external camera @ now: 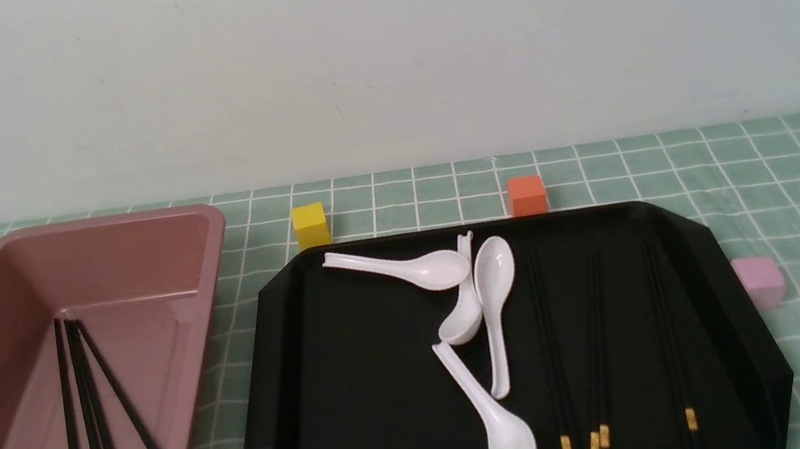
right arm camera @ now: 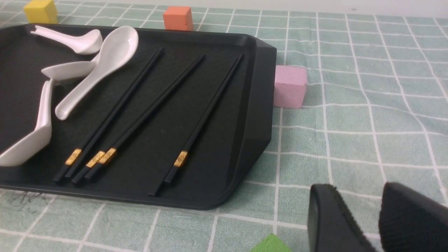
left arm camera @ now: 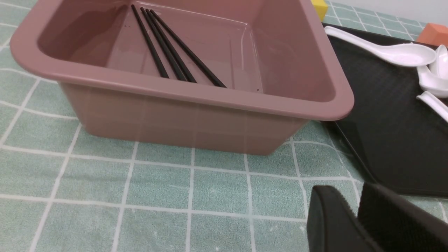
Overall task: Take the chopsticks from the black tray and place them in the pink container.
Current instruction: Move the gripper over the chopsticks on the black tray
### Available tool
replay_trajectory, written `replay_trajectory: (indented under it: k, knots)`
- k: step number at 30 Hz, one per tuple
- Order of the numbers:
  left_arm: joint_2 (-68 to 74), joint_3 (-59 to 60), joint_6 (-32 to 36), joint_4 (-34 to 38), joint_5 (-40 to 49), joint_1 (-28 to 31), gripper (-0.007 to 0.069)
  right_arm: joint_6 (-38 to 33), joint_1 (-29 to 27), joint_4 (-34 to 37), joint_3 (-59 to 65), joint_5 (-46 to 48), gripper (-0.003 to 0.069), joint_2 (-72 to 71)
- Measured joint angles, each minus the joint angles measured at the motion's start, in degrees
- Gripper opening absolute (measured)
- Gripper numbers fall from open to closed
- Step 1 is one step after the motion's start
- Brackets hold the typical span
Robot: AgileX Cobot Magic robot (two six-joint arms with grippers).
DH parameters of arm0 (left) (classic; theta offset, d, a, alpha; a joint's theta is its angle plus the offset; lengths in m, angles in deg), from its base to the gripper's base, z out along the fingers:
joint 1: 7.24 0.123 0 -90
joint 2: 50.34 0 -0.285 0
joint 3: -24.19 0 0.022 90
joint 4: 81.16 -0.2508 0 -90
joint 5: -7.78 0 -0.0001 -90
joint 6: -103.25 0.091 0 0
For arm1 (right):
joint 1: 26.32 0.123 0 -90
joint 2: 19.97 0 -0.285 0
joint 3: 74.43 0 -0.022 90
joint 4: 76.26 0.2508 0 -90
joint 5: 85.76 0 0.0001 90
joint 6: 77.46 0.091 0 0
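The black tray (external camera: 362,391) lies on the checked cloth in the middle and right of the front view. Several black chopsticks (external camera: 550,361) with yellow bands lie in its right half, also clear in the right wrist view (right arm camera: 143,115). The pink container (external camera: 210,238) stands to the tray's left with several chopsticks (external camera: 85,403) on its floor, seen too in the left wrist view (left arm camera: 168,49). My left gripper (left arm camera: 350,196) hangs part open and empty over the cloth by the tub's near corner. My right gripper (right arm camera: 360,196) is open and empty over the cloth off the tray's right corner. Neither gripper shows in the front view.
Several white soup spoons (external camera: 493,306) lie in the tray's middle. A yellow cube (external camera: 310,225) and an orange cube (external camera: 526,195) sit behind the tray, and a pale pink cube (external camera: 759,282) touches its right side. A green block corner (right arm camera: 271,245) lies near my right gripper.
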Motion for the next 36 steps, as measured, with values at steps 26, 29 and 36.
replay_trajectory:
  k: [26, 29, 36]
  knots:
    - [0.0, 0.0, 0.0, -0.2, 0.0, 0.0, 0.0145, 2.7, 0.1, 36.2, -10.3, -3.3, 0.0136, 3.4]
    - [0.0, 0.0, 0.0, -0.2, 0.0, 0.0, 0.0145, -2.0, 0.1, 33.0, -17.7, -0.1, 0.0024, 11.2]
    - [0.0, 0.0, 0.0, -0.2, 0.0, 0.0, 0.0148, -5.7, 0.2, 29.3, -35.9, 22.3, 0.0005, 44.5]
